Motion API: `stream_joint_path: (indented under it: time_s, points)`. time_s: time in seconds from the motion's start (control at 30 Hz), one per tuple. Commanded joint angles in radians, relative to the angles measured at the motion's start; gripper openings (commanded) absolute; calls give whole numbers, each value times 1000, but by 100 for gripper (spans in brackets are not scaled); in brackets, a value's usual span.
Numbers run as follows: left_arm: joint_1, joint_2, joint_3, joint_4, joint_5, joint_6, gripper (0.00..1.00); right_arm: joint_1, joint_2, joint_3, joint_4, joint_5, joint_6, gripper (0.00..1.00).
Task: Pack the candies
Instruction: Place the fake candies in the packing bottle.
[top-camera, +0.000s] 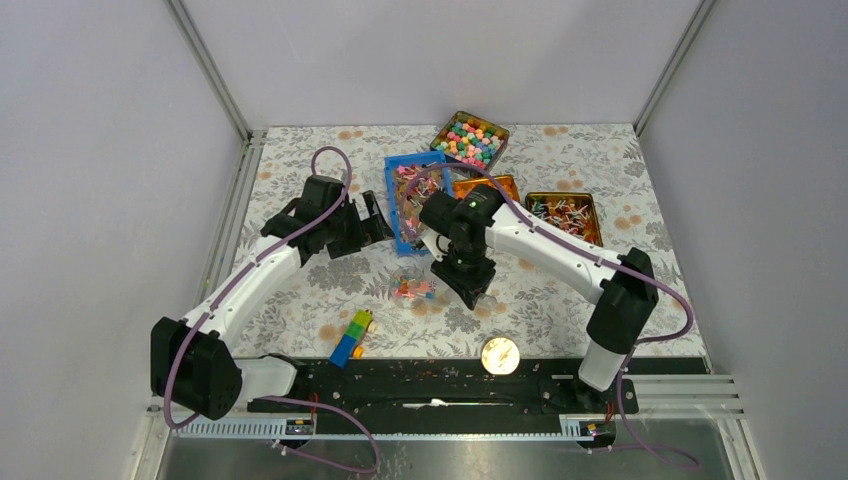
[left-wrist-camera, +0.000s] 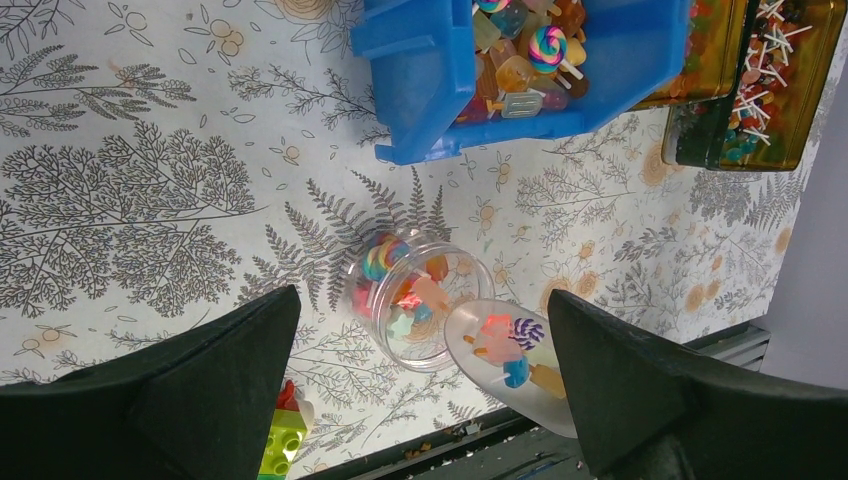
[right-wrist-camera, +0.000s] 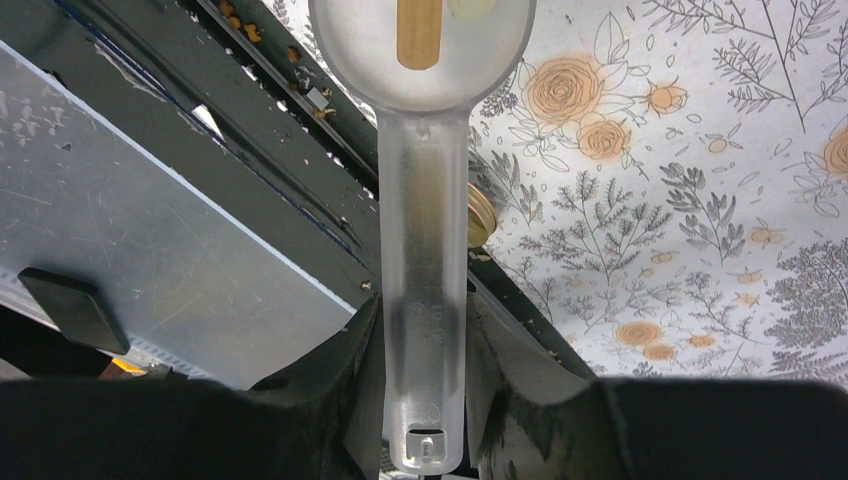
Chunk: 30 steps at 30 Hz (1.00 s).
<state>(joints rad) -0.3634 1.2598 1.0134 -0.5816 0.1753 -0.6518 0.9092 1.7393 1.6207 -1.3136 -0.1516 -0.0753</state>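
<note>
The candies are small mixed-colour sweets, many on sticks. A heap of them fills the blue bin (top-camera: 392, 200), also in the left wrist view (left-wrist-camera: 420, 60). A small clear jar (top-camera: 413, 288) (left-wrist-camera: 420, 300) on the table holds some. My right gripper (top-camera: 468, 290) (right-wrist-camera: 423, 330) is shut on the handle of a clear plastic scoop (right-wrist-camera: 423, 250). The scoop's bowl (left-wrist-camera: 480, 385) carries a few candies (left-wrist-camera: 505, 335) and sits right beside the jar's rim. My left gripper (top-camera: 375, 215) (left-wrist-camera: 422, 292) is open and empty, above the table near the bin's left side.
A tin of pastel balls (top-camera: 470, 140) stands at the back. An orange tin (top-camera: 487, 186) and a tin of stick sweets (top-camera: 563, 215) stand right of the bin. Toy bricks (top-camera: 352, 337) and a gold lid (top-camera: 500, 355) lie near the front edge.
</note>
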Motion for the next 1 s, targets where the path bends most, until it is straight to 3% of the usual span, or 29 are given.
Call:
stream_joint_path:
  time_s: [0.0,0.4,0.97]
  points:
    - [5,-3,41,29,11,18,99,12,29,84,-90,-12,26,0]
    - [4,-15,29,25,16,26,99,20,107,213,-175,-61,91,0]
    - [4,-29,20,25,16,22,99,23,142,239,-245,-88,143,0]
